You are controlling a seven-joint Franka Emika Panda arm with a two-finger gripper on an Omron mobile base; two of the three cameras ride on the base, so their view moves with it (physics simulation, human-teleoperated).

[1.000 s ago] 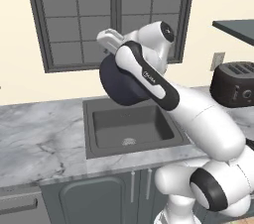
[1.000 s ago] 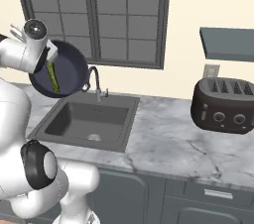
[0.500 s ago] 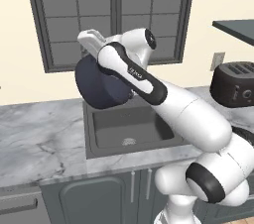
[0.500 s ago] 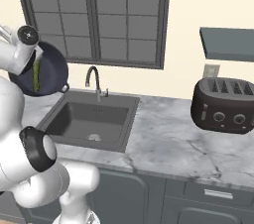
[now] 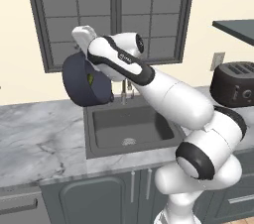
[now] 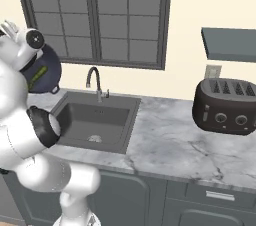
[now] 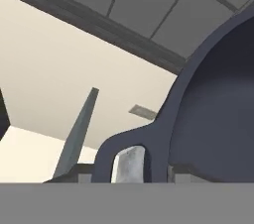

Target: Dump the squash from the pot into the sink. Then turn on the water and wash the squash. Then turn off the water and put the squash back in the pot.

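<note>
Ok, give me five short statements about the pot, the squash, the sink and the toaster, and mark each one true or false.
1. The pot is held tipped up in the air. True.
2. The squash lies in the sink. False: it is inside the pot.
3. The sink basin holds nothing but its drain. True.
4. Water runs from the faucet. False: no stream shows.
5. The toaster stands to the left of the sink. False: it stands on the counter to the right.
</note>
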